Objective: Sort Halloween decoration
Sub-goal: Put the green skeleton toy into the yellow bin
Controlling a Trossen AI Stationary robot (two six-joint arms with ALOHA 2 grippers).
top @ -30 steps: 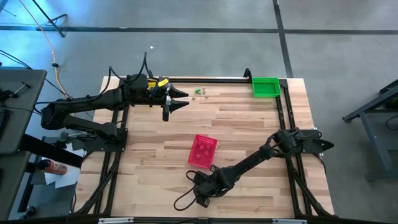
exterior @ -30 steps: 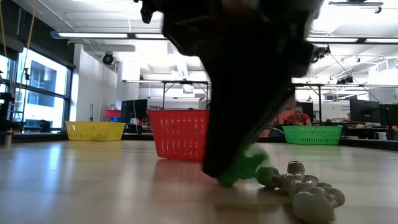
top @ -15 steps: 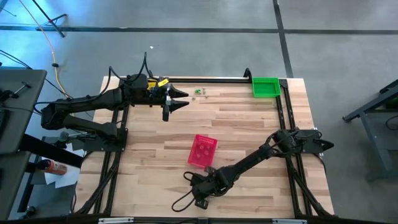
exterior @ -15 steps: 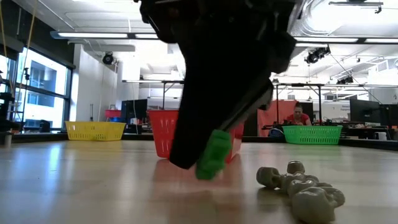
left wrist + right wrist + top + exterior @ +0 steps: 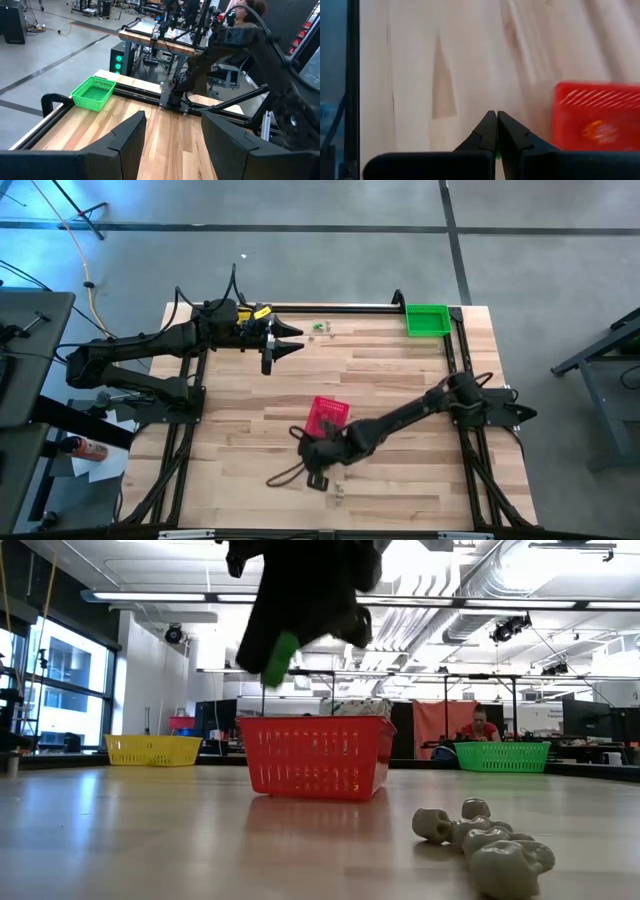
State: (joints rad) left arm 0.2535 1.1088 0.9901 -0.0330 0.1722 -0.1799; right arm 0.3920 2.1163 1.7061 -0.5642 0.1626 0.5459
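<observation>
We are seeing the right gripper hanging above the wooden table, just beside the red basket on its near-left side, with its fingers clenched on a small green trinket; only a sliver of green is showing between the tips in the right wrist view. A pale skeleton-like trinket is lying on the table close to the low camera, well apart from the lifted gripper. Small green trinkets are lying near the far edge, just in front of the left gripper, which is waiting there with its fingers spread and holding nothing. The green basket is sitting at the far right corner. The yellow basket is standing far off to the left in the low view. A person is sitting beyond the table
</observation>
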